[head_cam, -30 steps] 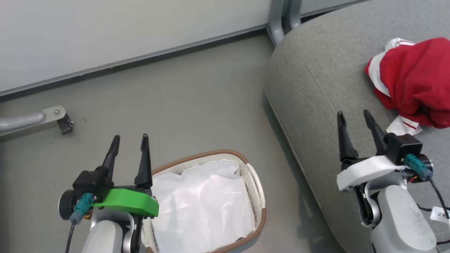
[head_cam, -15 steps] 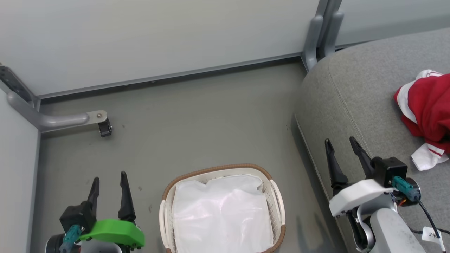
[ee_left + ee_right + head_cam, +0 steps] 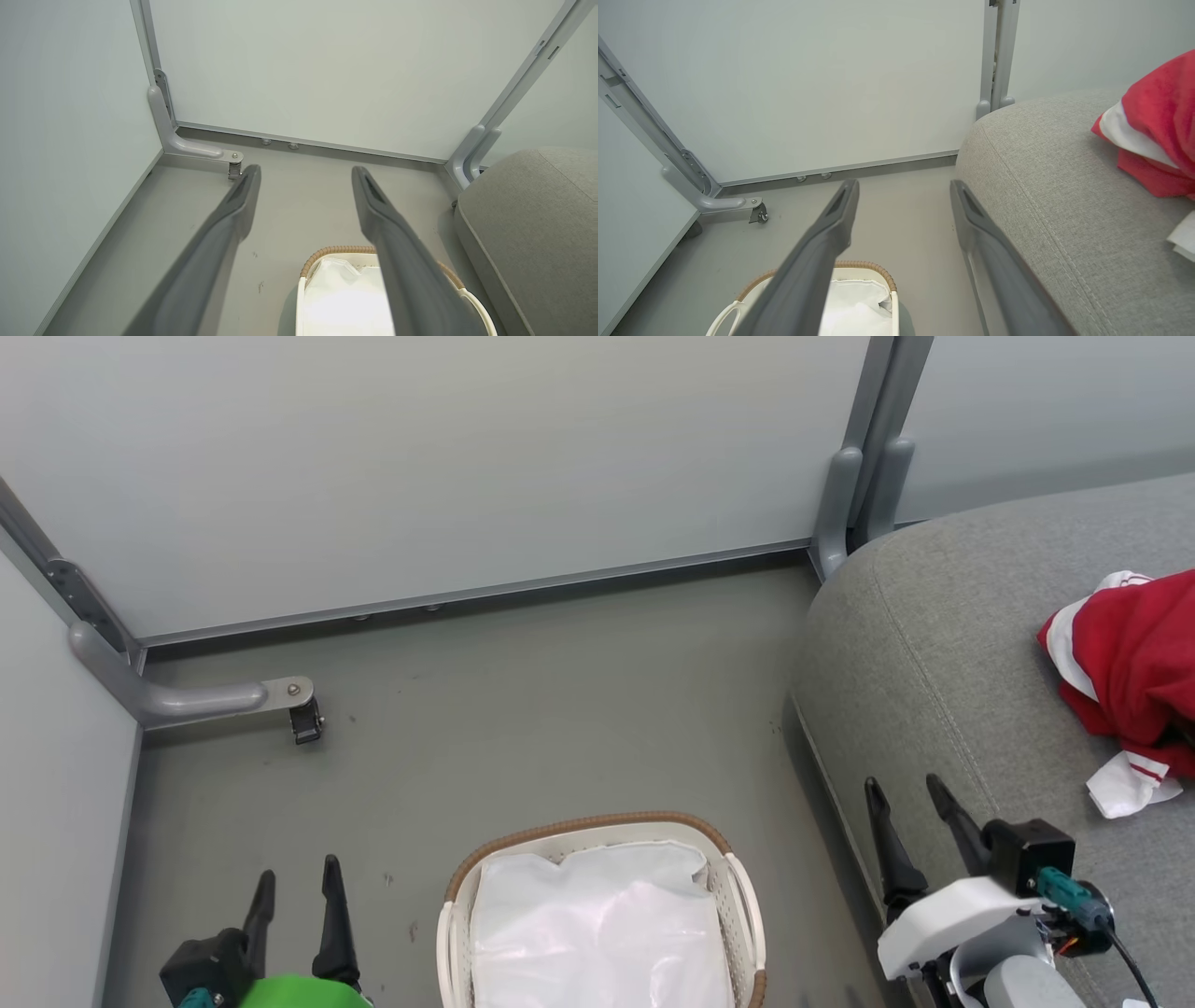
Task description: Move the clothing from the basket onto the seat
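Two hands rise from the bottom edge of the head view. The left hand (image 3: 299, 870), lower left, hangs over the grey floor (image 3: 560, 709) with its two dark fingers parted and nothing between them. The right hand (image 3: 902, 784), lower right, is parted the same way and empty, and it overlaps the left edge of the seat (image 3: 934, 644) in the picture.

Between them, at bottom centre, one basket (image 3: 579, 825) stands on the floor, near the seat but apart from it. Its brown woven rim and both white loop handles show. Inside lies one crumpled white liner sheet (image 3: 597, 933).

The single grey seat fills the right side, with a rounded corner and one stitched seam running along it. One heap of clothing (image 3: 1134, 663), red with white trim, lies on the seat at the right edge of the frame, well apart from the basket and partly cut off by the frame. A white fold sticks out at its lower edge.

Farther back, at middle left, one grey bracket foot (image 3: 215, 698) carries a small black caster. Two grey posts (image 3: 864, 495) stand side by side at upper right against the pale wall panels (image 3: 467, 467).
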